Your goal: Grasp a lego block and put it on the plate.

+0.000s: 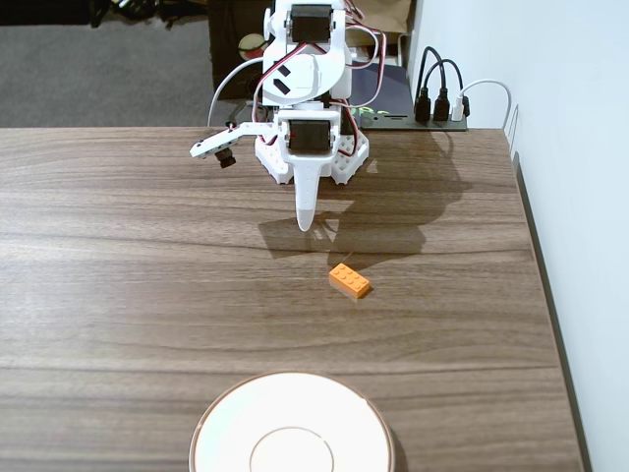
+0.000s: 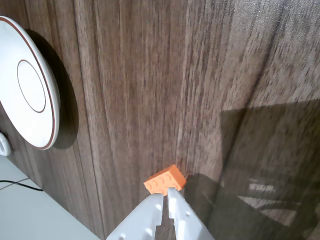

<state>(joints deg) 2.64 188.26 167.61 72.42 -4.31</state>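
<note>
Lying flat on the wooden table [image 1: 147, 295], studs up, the orange lego block [image 1: 350, 281] sits a little askew, free of any grip. In the fixed view it rests just below and slightly right of the white claw tip, near it but apart. From the wrist view the block [image 2: 165, 180] shows just past the fingertips of the gripper [image 2: 166, 194], whose two white fingers are drawn nearly together with only a thin slit between them and nothing held. In the fixed view the gripper [image 1: 307, 222] points down toward the table. The white plate [image 1: 292, 425] with its thin brown rim lies well apart from the block, at the near edge of the table; the wrist view shows the plate [image 2: 47, 100] at far left.
</note>
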